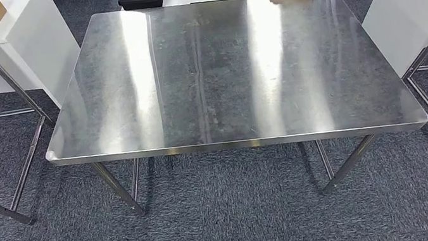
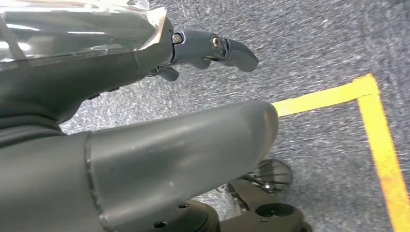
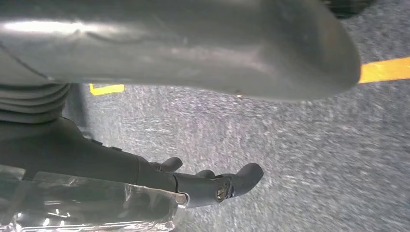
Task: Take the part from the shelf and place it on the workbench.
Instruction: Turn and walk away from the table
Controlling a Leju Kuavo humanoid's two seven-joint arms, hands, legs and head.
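We're facing the bare steel tabletop, arms hanging over carpet. Our left hand and right hand hold nothing, fingers loosely extended. No part or shelf visible to us, so we judge fetching hasn't begun: next we must find the shelf.

My left hand has a thick smooth grey thumb, dark blue-grey fingers pinned with silver screws, and clear plastic film taped over its back. My right hand matches, with a ribbed grey wrist cover.
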